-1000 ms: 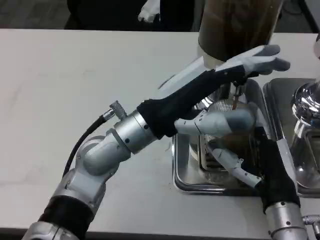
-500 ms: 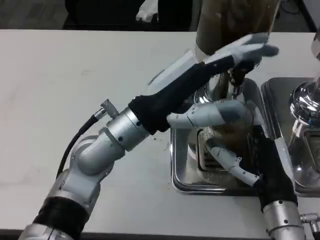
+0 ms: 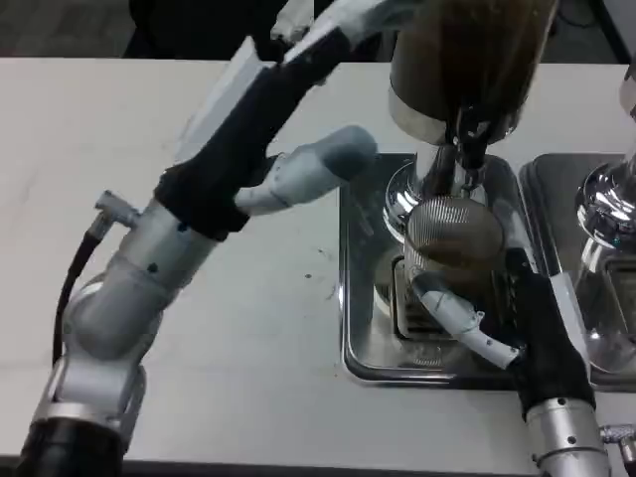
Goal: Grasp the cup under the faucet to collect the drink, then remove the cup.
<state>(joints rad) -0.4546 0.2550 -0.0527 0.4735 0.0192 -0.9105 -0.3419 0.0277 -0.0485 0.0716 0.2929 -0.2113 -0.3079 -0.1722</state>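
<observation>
1. Ribbed clear cup (image 3: 454, 243), holding brown drink in its lower part, upright on the grate of a steel drip tray (image 3: 370, 343), directly beneath the faucet (image 3: 467, 164) of a dispenser (image 3: 467, 60) filled with brown liquid.
2. Right robot hand (image 3: 497, 313) open about the cup from the right and below: one white finger (image 3: 449, 313) stretched across the cup's base at the front, black palm against its right side. Not gripping it yet.
3. Left robot hand (image 3: 298, 89) raised high and well left of the dispenser, apart from the cup; thumb (image 3: 313, 169) jutting right over the desk (image 3: 149, 149), other fingers reaching up past the top edge near the dispenser. Nothing seen held; spread of the fingers not clear enough to tell.
4. Second steel tray (image 3: 547, 174) and a shiny chrome fitting (image 3: 606, 204) at far right.
5. No brand, label or writing legible anywhere on dispenser, cup or trays.
</observation>
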